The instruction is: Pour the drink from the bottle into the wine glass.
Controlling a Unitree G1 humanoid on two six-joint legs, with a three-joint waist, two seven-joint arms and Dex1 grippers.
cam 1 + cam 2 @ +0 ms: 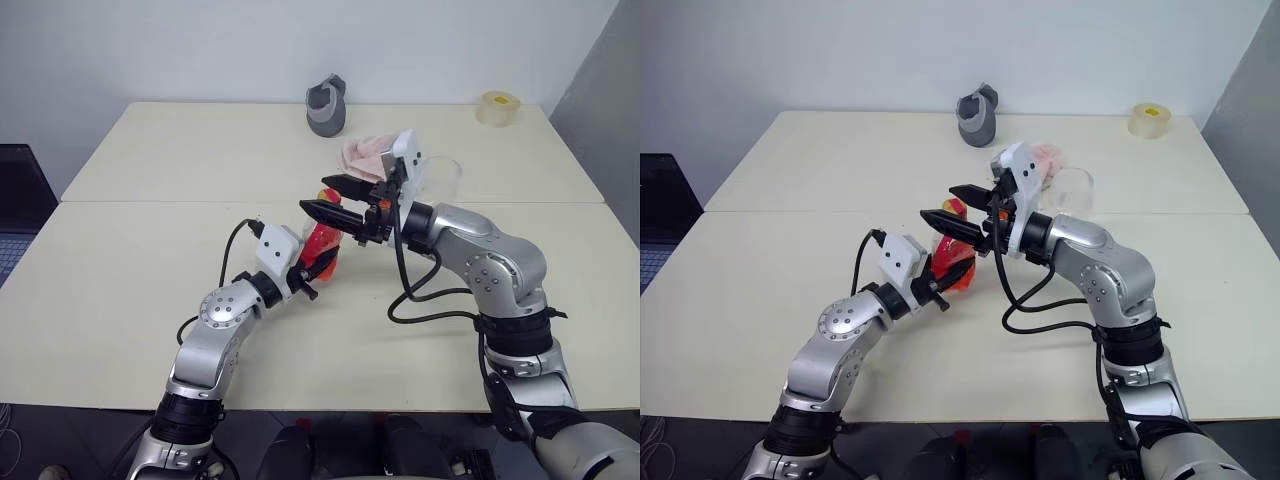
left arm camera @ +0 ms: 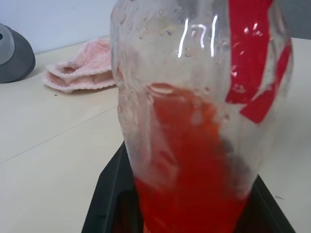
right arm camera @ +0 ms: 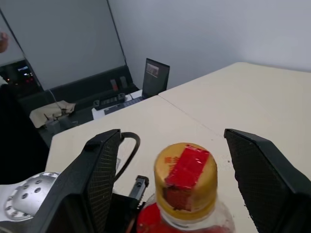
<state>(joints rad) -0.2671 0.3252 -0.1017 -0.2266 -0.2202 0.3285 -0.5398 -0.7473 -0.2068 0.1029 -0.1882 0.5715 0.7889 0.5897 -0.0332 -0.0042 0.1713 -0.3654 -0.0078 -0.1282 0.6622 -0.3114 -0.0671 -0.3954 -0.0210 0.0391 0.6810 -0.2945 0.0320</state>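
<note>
My left gripper (image 1: 312,268) is clamped on the bottle (image 1: 323,243), holding it upright just above the table (image 1: 130,260) near its centre. The drink (image 2: 189,165) fills its lower part. My right gripper (image 1: 330,198) stands released, jaws wide, fingers either side of the yellowish-orange cap (image 3: 186,173) without touching it. The wine glass (image 1: 1073,188) is at two o'clock from the bottle, beside the pink cloth (image 1: 362,152)

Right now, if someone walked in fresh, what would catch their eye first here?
The bottle of bright red drink, gripped by the left gripper mid-table. The right gripper hangs open on either side of its yellow cap. Behind them sit the wine glass and a pink cloth.
</note>
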